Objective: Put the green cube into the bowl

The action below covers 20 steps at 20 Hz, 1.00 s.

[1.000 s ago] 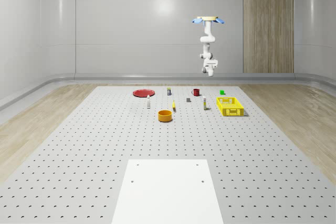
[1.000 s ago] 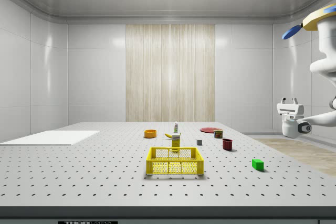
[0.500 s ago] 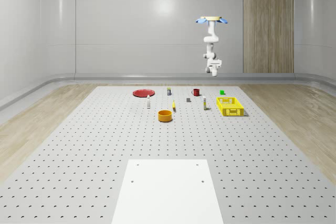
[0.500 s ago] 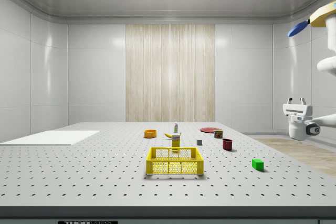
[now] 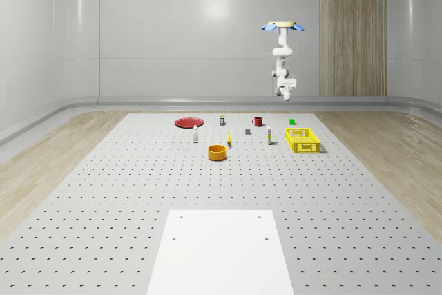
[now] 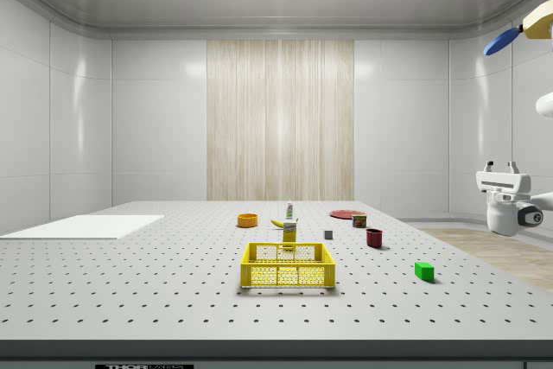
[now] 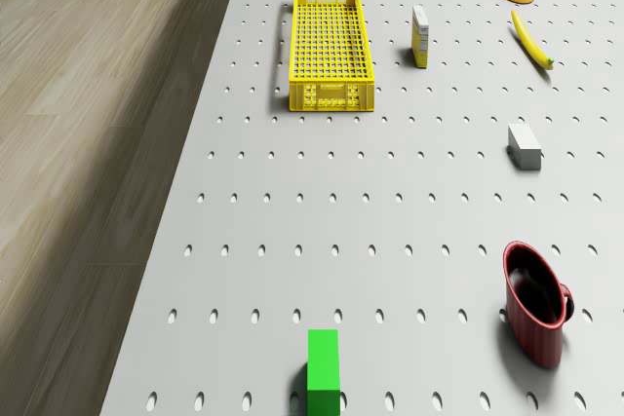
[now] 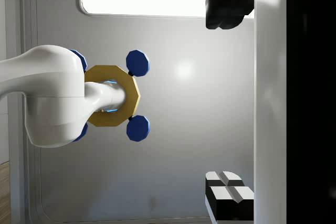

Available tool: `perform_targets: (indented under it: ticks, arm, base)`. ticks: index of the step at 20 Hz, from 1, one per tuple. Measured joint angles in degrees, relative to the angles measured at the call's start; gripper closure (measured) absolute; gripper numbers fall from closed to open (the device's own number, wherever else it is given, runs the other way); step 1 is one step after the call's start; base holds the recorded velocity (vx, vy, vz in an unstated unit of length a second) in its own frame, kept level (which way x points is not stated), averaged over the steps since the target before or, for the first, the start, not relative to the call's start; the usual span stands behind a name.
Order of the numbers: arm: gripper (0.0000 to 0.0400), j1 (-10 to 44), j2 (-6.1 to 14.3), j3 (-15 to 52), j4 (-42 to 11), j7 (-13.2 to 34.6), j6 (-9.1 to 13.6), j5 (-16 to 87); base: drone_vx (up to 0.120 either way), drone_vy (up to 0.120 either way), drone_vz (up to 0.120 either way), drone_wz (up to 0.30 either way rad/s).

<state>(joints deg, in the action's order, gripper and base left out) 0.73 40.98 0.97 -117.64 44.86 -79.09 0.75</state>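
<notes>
while the green cube [image 6: 423, 270] lies untouched, the hovering drone [image 5: 282, 26] and parted, upturned pincer [image 6: 502, 167] have drifted beyond it.

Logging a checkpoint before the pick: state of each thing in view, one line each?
drone: hovering high over the table's far edge
gripper: pointing up, fingers apart, holding nothing
green cube: lying flat on the table, untouched
bowl: upright, empty
red mug: upright, looks empty
yellow crate: upright, empty
banana: lying flat
red plate: flat, bare
</notes>
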Motion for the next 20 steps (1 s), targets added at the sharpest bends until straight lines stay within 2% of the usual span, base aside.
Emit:
perform_targets:
  ticks: [3, 7, 11, 13, 15, 20]
  arm:
    - [0.0, 0.14, 0.09, 0.45, -0.1, 0.08, -0.13, 0.63]
    - [0.0, 0.48, 0.23, 1.54, -0.27, 0.28, -0.32, 2.16]
    - [0.0, 1.13, 0.4, 3.67, -0.57, 0.68, -0.53, 5.16]
    - [0.0, 1.67, 0.52, 5.41, -0.87, 1.0, -0.66, 7.6]
    - [0.0, 2.42, 0.69, 7.8, -1.39, 1.47, -0.82, 10.98]
    - [0.0, 5.79, 1.67, 18.11, -5.27, 3.72, -1.53, 25.85]
  base:
    - [0.013, 0.013, 0.0, 0.0]
    - [0.12, 0.0, 0.0, 0.0]
    - [0.06, 0.11, 0.0, 0.0]
    - [0.12, 0.0, 0.0, 0.0]
    - [0.1, 0.0, -0.1, 0.0]
    - [0.0, 0.0, -0.12, 0.0]
